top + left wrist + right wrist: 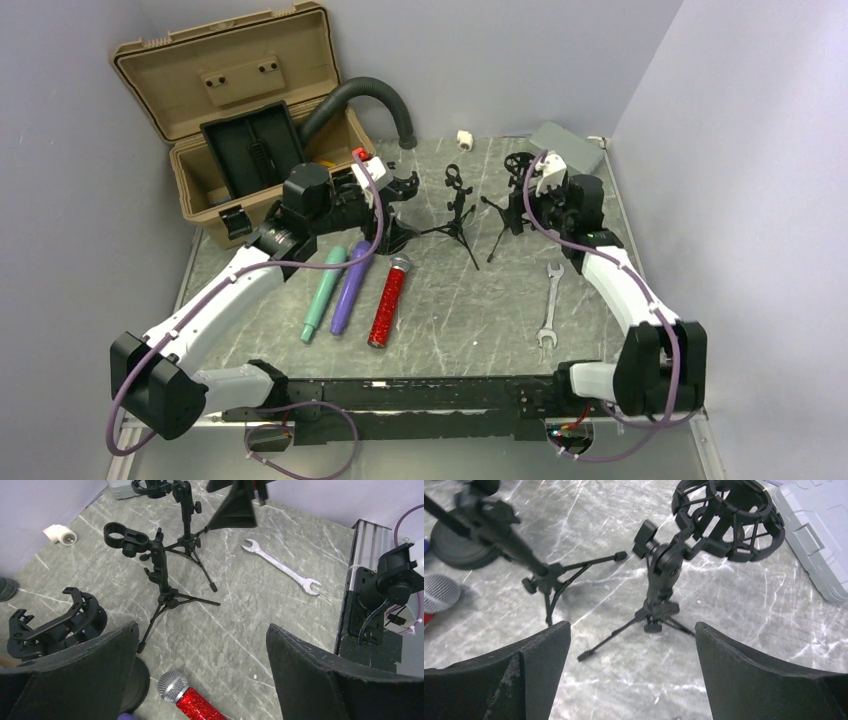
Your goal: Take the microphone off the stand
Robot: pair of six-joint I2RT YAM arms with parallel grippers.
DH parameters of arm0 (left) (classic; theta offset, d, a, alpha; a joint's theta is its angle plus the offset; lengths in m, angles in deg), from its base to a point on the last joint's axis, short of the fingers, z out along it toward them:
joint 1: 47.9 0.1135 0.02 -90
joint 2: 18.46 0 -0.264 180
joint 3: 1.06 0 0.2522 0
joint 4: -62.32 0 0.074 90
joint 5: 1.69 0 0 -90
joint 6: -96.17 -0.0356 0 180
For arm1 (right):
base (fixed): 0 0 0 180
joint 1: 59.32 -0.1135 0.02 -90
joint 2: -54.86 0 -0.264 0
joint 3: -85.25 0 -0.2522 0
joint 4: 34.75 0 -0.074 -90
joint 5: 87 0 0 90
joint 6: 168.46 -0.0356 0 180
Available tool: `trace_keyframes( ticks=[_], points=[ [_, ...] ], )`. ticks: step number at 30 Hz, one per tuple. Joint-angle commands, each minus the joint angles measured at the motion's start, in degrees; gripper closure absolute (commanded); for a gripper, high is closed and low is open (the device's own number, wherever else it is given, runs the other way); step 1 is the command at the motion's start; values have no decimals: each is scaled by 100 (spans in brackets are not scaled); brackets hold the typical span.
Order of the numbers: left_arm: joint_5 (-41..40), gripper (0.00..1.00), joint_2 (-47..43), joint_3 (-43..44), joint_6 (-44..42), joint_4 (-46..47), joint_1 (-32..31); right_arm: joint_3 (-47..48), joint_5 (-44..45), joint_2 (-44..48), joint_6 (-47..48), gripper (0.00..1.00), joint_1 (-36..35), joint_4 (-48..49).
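Three microphones are lying side by side on the table (480, 310) in front of your left arm: a green microphone (322, 295), a purple microphone (350, 286) just beside it, and a red glitter microphone (388, 302) a little apart. Your left gripper (202, 630) is hovering near the round-base stand (395, 236), its jaws spread wide and holding nothing. Your right gripper (631, 625) is hanging by the shock-mount tripod (659, 580), its jaws likewise spread wide and holding nothing. The clip tripod (458, 205) is standing between the two grippers. A wrench (548, 310) is lying near your right arm.
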Motion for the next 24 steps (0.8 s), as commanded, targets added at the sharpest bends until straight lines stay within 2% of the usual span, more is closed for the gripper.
trace_keyframes(
  ticks=[1, 5, 8, 14, 24],
  points=[
    [-148, 1, -190, 335, -218, -62, 71, -128, -194, 846, 436, 5, -22, -923],
    [-281, 1, -178, 430, -274, -110, 141, -222, -757, 1434, 630, 10, -119, -1242],
    [-342, 1, -137, 502, -286, -124, 189, -264, -894, 1524, 685, 12, -477, -1147],
    [-525, 1, -187, 594, -497, -269, 261, 92, -791, 596, 676, 15, -1201, -545],
    [-520, 1, -202, 420, -678, -399, 284, 622, -875, -1224, 289, 18, -1335, 964]
  ],
)
